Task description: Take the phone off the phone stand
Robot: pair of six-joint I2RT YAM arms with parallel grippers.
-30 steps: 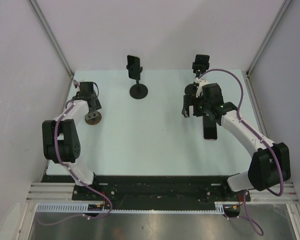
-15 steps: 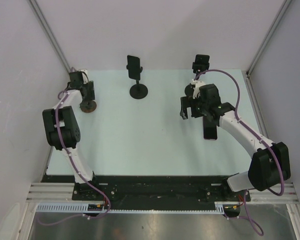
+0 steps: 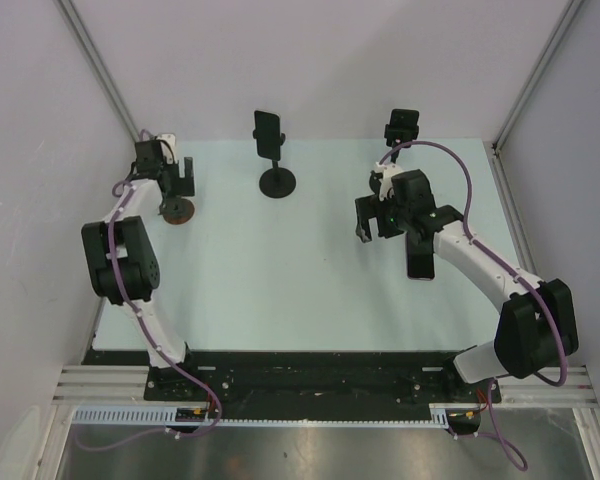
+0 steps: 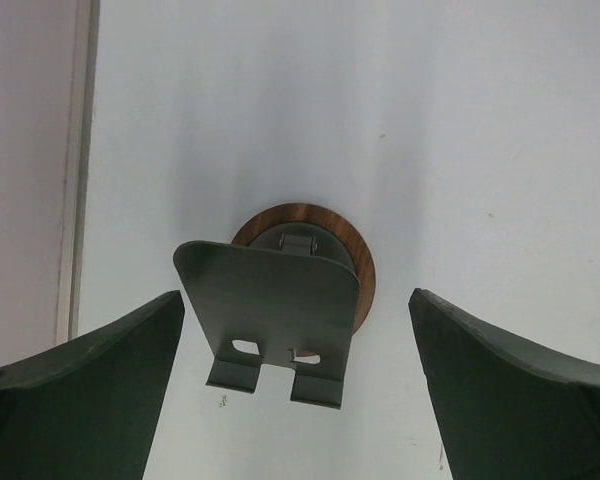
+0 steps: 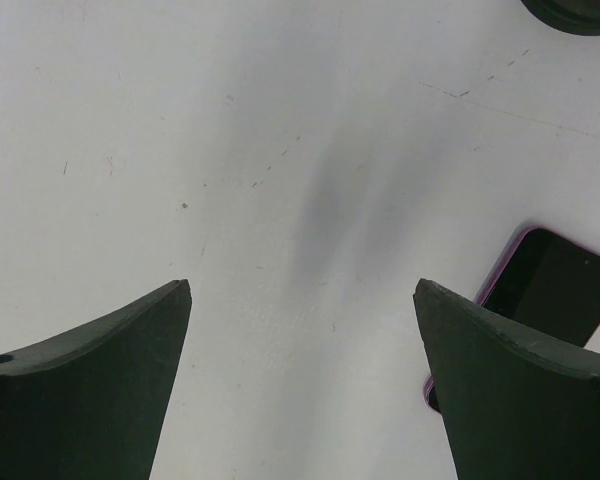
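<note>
A black phone [image 3: 269, 131] stands upright in a black stand [image 3: 277, 183] at the back centre. An empty stand is at the back right. A second phone [image 3: 419, 256] lies flat on the table; it also shows in the right wrist view [image 5: 552, 287]. An empty grey stand with a round wooden base [image 3: 177, 210] is at the back left, and in the left wrist view [image 4: 280, 300] it sits between the fingers. My left gripper [image 3: 177, 180] [image 4: 298, 295] is open above it. My right gripper [image 3: 372, 222] [image 5: 302, 285] is open and empty, left of the flat phone.
White walls with metal corner posts [image 3: 105, 75] close in the table on three sides. The left wall's foot [image 4: 75, 170] runs close beside the empty stand. A dark round stand base [image 5: 580, 12] shows at the top right of the right wrist view.
My left gripper has moved toward the back left corner, and the wood-based stand now lies further back and left. My right gripper has drifted slightly left, away from the flat phone.
</note>
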